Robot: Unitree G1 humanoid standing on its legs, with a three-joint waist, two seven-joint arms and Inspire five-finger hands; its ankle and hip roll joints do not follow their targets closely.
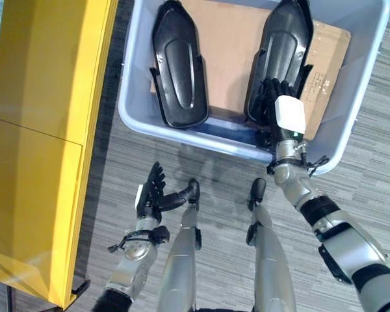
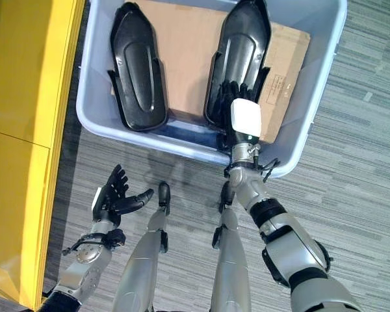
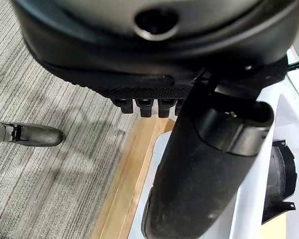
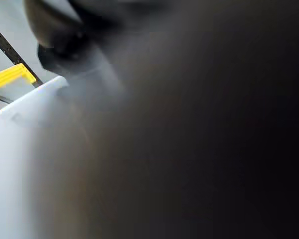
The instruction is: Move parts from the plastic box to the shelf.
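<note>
A pale blue plastic box [image 1: 129,84] stands on a table ahead of me. Two long black moulded parts lie in it on a cardboard sheet [image 1: 227,52]: the left part [image 1: 175,65] and the right part [image 1: 283,39]. My right hand [image 1: 287,112], with a white cover, reaches over the box's near wall and rests on the near end of the right part [image 2: 244,39]; its grip is hidden, and the right wrist view is dark. My left hand [image 1: 153,192] hovers over the carpet short of the box, spread and holding nothing.
A tall yellow shelf unit [image 1: 45,130] runs along the left side, close to the box's left wall. Grey striped carpet [image 1: 364,149] lies around the table, with free room to its right.
</note>
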